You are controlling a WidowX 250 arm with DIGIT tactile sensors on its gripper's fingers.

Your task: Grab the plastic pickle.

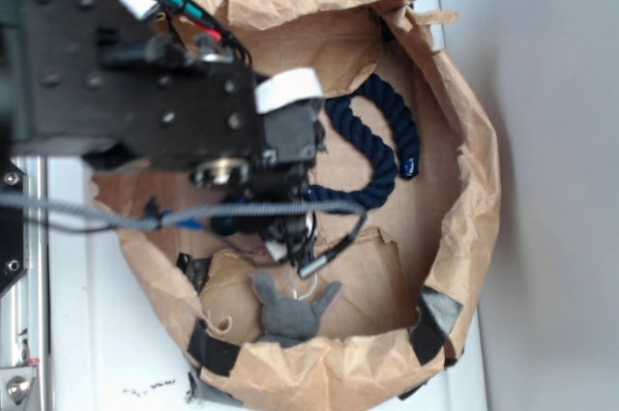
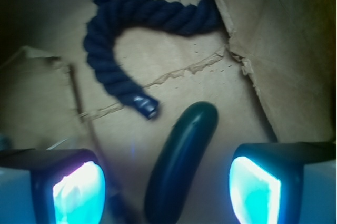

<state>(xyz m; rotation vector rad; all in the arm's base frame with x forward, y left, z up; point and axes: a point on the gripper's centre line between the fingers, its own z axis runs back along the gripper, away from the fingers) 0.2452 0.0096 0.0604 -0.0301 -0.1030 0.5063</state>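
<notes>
We see the gripper (image 2: 167, 182) still high above the floor of the brown paper basket (image 1: 474, 189), its jaws spread wide apart with nothing between the pads and the plastic pickle (image 2: 181, 161) below. The pickle lies flat on the cardboard floor (image 2: 174, 60), dark green and glossy, running lengthwise below the two glowing fingertips (image 2: 79, 187) and touching neither, as far as we can tell. That straddling stance makes sense to us: the pads face the pickle's long sides, so closing lower down should catch it across its narrow width. The navy rope (image 2: 142, 23) curls just beyond, its near capped end lying just beside the pickle's far tip, which we judge to be the main hazard, since a drifting finger might snag it. In the exterior view the arm (image 1: 135, 73) hides most of the pickle, and we can only make out a dark green bit of it, the rope along the far wall and the grey plush mouse (image 1: 290, 309) resting against the near wall, well apart from the grasp. We judge the approach still incomplete, with the closing of the jaws not yet done.
</notes>
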